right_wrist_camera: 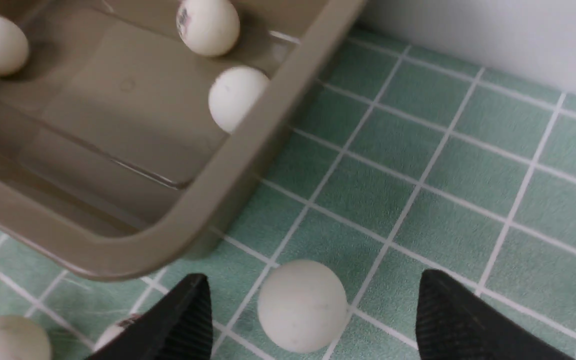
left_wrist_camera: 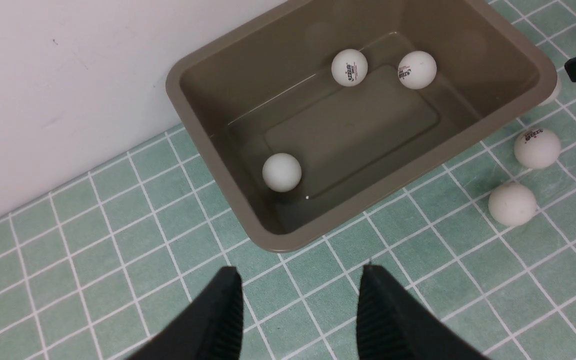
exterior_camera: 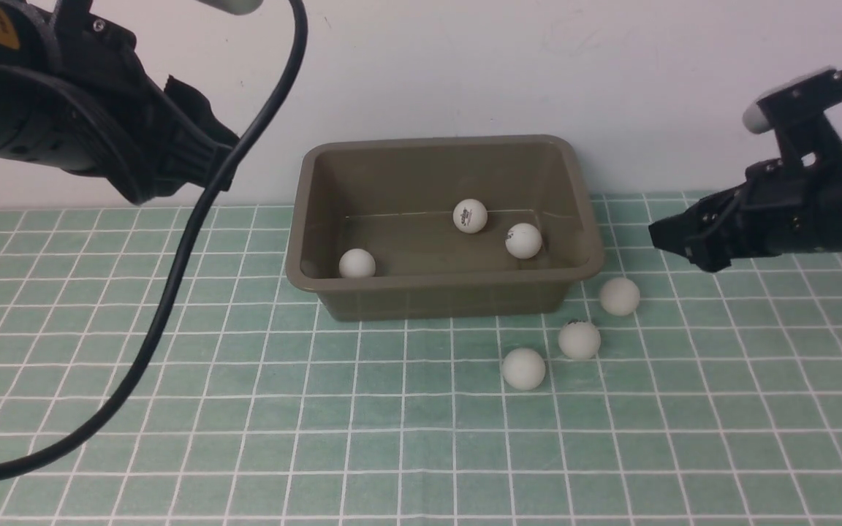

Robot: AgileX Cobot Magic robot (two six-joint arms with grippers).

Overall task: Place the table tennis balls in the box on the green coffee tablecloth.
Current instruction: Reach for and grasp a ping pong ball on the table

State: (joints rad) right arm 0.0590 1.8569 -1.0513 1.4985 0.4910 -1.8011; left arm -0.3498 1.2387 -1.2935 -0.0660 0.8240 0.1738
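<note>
The green coffee tablecloth (exterior_camera: 245, 438) covers the whole surface up to a plain white wall (exterior_camera: 611, 73) at the back. The box (exterior_camera: 435, 298) stands on the cloth near the middle, its long back side close to the wall, open side up.

The left gripper (left_wrist_camera: 300, 280) hangs raised over the cloth on the box's left. Its jaws are partly apart and hold nothing, and only checked cloth shows between them. A black cable (exterior_camera: 172, 292) loops down from this arm and runs across the left part of the cloth. The right gripper (exterior_camera: 666, 237) hovers to the right of the box, level with its rim. Its jaws are spread wide and grip nothing.

The table tennis balls number six. Three lie on the floor of the box: one (exterior_camera: 357, 263) in the front left corner, one with a dark logo (exterior_camera: 470, 216) near the back wall, and another with a logo (exterior_camera: 523, 240) just to its right, close to it. Three rest on the cloth off the box's front right corner in a slanting row: one (exterior_camera: 619, 296) just beside the corner, one (exterior_camera: 579, 340) nearer the camera, and one (exterior_camera: 523, 368) nearest of all. In the right wrist view the ball by the corner shows between the two spread jaws, touching neither.
</note>
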